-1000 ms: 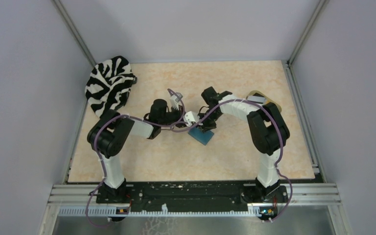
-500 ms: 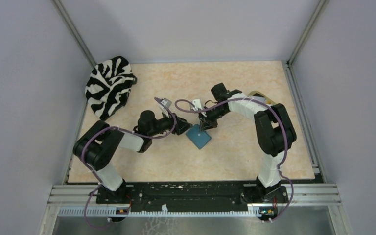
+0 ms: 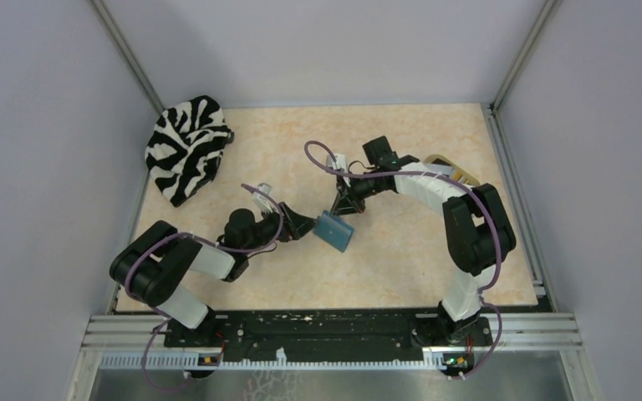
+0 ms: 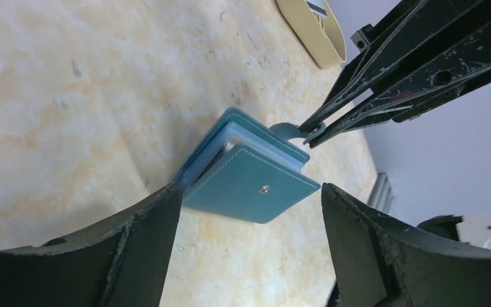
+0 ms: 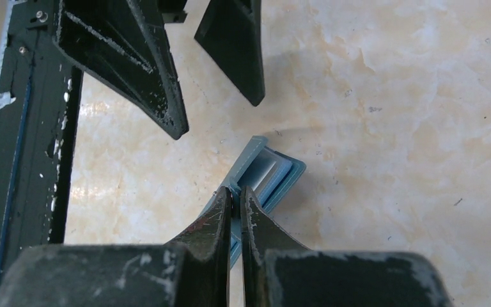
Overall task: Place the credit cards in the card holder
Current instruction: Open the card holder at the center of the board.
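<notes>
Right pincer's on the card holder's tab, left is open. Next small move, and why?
Probably ease the left pincer forward and shut it on the card holder. The right pincer pinches the snap tab; the left stands open just short of the holder, so a pull might only drag it.

Left arm [image 3: 209,261] and right arm [image 3: 425,185]: white link shells, chunky black joint housings, purple cable [image 3: 308,150] looped loose along each. Left tool [image 4: 250,188] and right tool [image 5: 235,192]: matte black wedge fingers [image 5: 134,57] tapering to narrow tips, paint chipped white along edges.
</notes>
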